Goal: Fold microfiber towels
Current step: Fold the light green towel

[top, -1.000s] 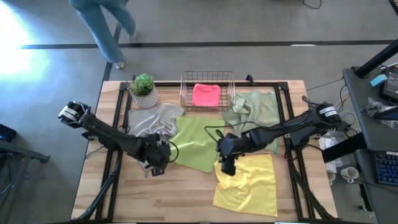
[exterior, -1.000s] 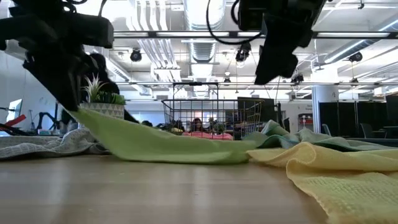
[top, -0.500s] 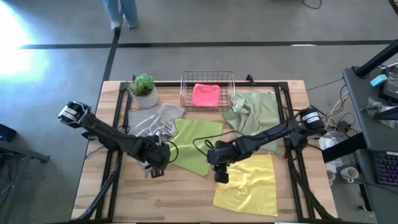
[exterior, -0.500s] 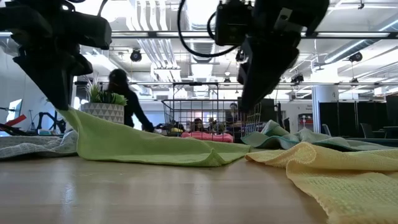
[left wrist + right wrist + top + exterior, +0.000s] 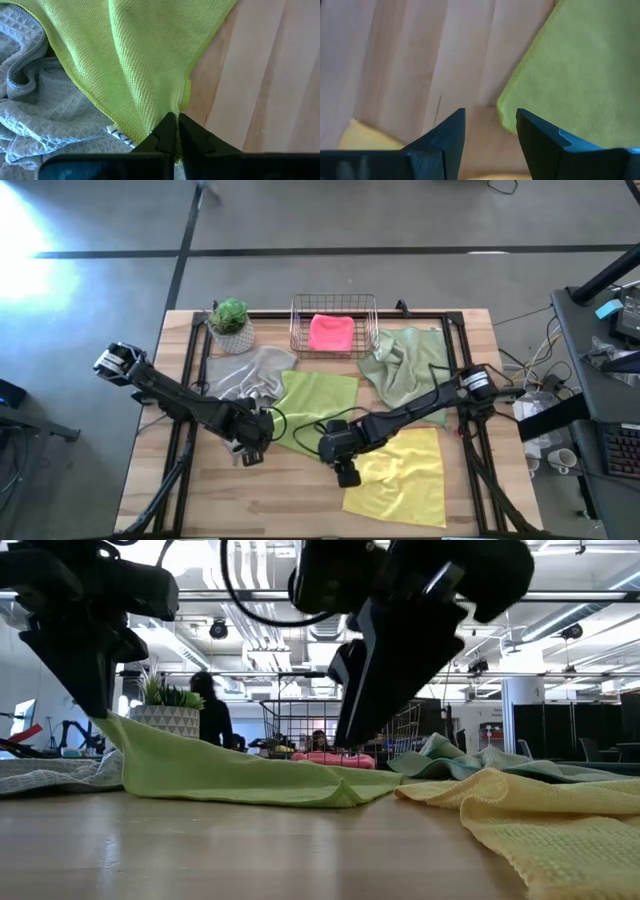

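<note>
nearest the table's front edge, the crumpled yellow microfiber towel (image 5: 398, 477) lies on the pale wooden table (image 5: 200, 500), just right of and in front of the lime green microfiber towel (image 5: 315, 408), which serves as the landmark here. the right gripper (image 5: 346, 470) hangs above the lime towel's front right corner, between it and the yellow towel, its two dark fingers (image 5: 547, 145) spread apart with bare wood and the green corner showing in the gap; it holds nothing. at the lime towel's front left corner the left gripper (image 5: 252, 442) has its fingers (image 5: 187, 132) pressed together, pinching the corner and lifting it off the wood. the rumpled grey microfiber towel (image 5: 245, 375) lies just left of the lime towel, touching it. the pale sage green microfiber towel (image 5: 408, 362) is bunched to its right and farther back. behind it stands the copper wire basket (image 5: 300, 315) with the folded hot pink microfiber towel (image 5: 331, 333) inside. a small potted green plant in a white pot (image 5: 231, 323) stands behind and left, beyond the grey towel.
</note>
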{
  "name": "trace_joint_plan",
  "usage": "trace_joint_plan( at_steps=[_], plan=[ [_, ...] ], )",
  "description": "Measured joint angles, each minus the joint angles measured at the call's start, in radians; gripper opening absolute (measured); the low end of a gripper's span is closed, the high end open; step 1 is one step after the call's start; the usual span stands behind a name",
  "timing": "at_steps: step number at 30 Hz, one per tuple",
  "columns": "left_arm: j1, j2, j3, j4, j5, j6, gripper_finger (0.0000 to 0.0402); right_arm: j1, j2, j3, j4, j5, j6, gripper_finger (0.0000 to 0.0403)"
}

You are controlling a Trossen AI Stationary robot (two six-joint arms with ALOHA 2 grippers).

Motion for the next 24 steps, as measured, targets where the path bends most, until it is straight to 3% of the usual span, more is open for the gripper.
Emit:
trace_joint_plan(
  at_steps=[13, 16, 21, 24],
  plan=[
    [0.0, 0.0, -0.002, 0.0, 0.016, 0.0, 0.0, -0.002, 0.147, 0.086, -0.075, 0.036, 0.042, 0.0148],
    [-0.003, 0.0, -0.002, 0.0, 0.018, 0.0, 0.0, -0.001, 0.147, 0.085, -0.087, 0.052, 0.065, 0.0116],
    [-0.01, 0.0, -0.001, 0.017, 0.038, -0.001, 0.0, -0.002, 0.137, 0.082, -0.093, 0.048, 0.068, 0.0025],
    [-0.017, 0.0, -0.001, 0.04, 0.064, -0.001, 0.0, -0.003, 0.126, 0.08, -0.106, 0.049, 0.077, 0.0014]
  ],
)
